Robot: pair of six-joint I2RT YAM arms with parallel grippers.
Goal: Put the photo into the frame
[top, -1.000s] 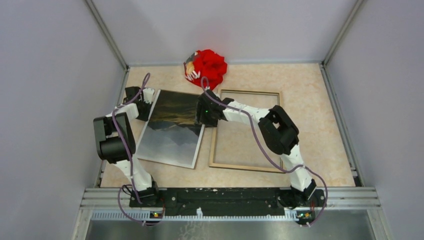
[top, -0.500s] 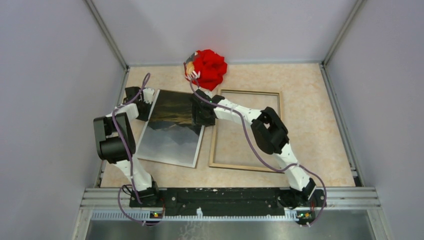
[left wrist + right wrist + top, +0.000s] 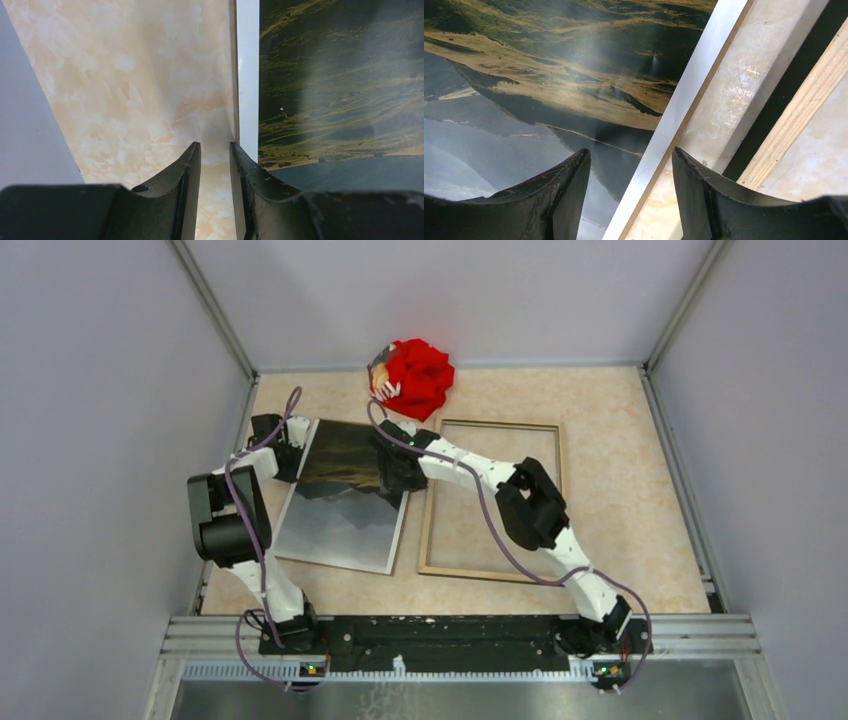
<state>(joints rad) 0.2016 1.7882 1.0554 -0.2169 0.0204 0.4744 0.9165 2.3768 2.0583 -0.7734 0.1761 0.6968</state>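
Note:
The photo (image 3: 345,502) lies face up on the table, left of centre, tilted a little. The frame (image 3: 437,510) lies to its right with its light wood side up and nothing inside it. My left gripper (image 3: 284,443) sits beside the photo's left edge. In the left wrist view its jaws (image 3: 215,147) stand a narrow gap apart over bare table, just beside the photo's white edge (image 3: 247,75). My right gripper (image 3: 398,468) is open and straddles the photo's right edge (image 3: 684,100). One finger is over the print (image 3: 549,60), the other over the table beside the frame (image 3: 804,115).
A red cloth bundle (image 3: 417,375) lies at the back wall, just beyond the photo and frame. Grey walls close in the table (image 3: 620,440) on three sides. A metal rail (image 3: 450,630) with the arm bases runs along the near edge.
My right arm has turned its gripper at the photo's right edge. The left arm, photo and frame have not moved.

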